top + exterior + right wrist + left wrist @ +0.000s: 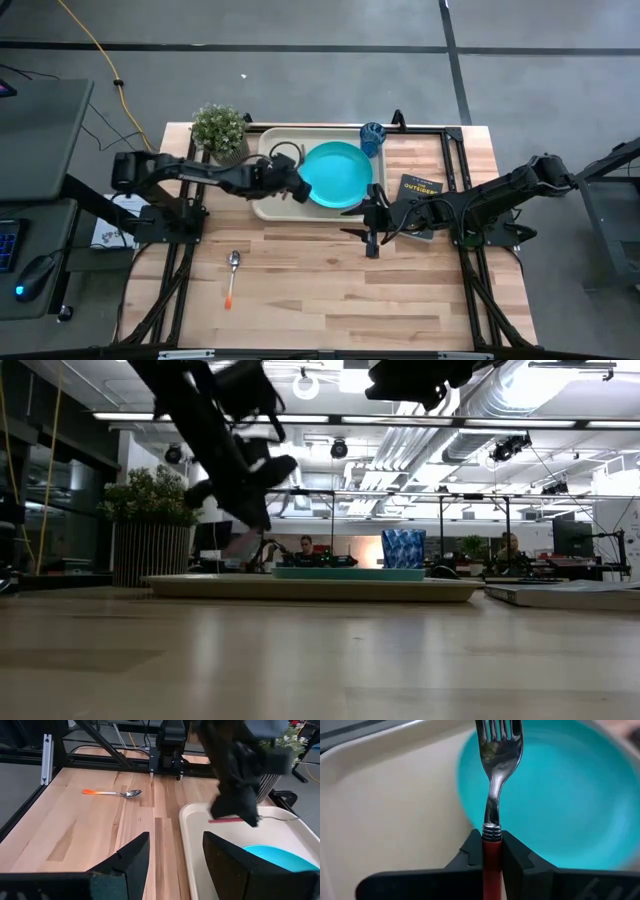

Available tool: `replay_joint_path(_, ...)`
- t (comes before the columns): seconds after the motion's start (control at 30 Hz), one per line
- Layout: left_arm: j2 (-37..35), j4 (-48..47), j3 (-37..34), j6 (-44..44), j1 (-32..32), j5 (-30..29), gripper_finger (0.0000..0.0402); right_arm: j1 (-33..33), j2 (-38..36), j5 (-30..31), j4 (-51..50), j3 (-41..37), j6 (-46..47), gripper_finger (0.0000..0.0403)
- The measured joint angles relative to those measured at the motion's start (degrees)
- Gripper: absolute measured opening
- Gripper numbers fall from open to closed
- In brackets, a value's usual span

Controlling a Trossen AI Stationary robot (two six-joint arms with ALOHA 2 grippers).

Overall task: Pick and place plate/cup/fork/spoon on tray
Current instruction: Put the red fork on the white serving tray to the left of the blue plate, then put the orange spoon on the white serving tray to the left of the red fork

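While the left gripper (491, 857) is clamping the fork (495, 785) by its red-pink handle and hanging above the tray (268, 207) beside the plate (335, 175), I am logging the plate as already placed on the tray, with the cup (372, 137) standing at the tray's far edge, though whether inside the rim I cannot tell. Still outstanding, by my reading: I am yet setting the fork down, and the spoon (231, 276) is lying on the counter (330, 290) well apart from the tray, with the right gripper (170, 865) waiting spread and empty near the tray's front edge.
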Motion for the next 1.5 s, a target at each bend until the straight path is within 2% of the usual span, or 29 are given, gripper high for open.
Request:
replay_joint_path(0.17, 4.96, 2.13, -0.30, -1.06, 2.33, -0.64, 0.0006, 0.01, 0.00, -0.05, 0.04, 0.00, 1.07, 0.0177)
replay_joint_path(0.37, 9.56, 2.18, -0.32, -4.94, 3.61, -4.00, 0.0007, 0.00, 0.00, -0.11, -0.42, 0.00, 2.38, 0.0177)
replay_joint_path(0.7, 14.47, 5.09, -0.30, -9.30, 4.92, -5.71, 0.0010, 0.01, 0.00, -1.43, -0.53, 0.00, 2.36, 0.0177)
replay_joint_path(1.13, 17.80, 4.94, -0.22, -10.88, 5.31, -5.88, 0.0074, 0.02, 0.00, -1.42, -0.40, 0.00, 2.36, 0.0177)
replay_joint_path(1.5, 17.60, 2.49, 1.75, -4.49, 6.60, -6.12, 0.0103, 0.02, 0.00, -1.40, -0.37, 0.00, 2.36, 0.0177)
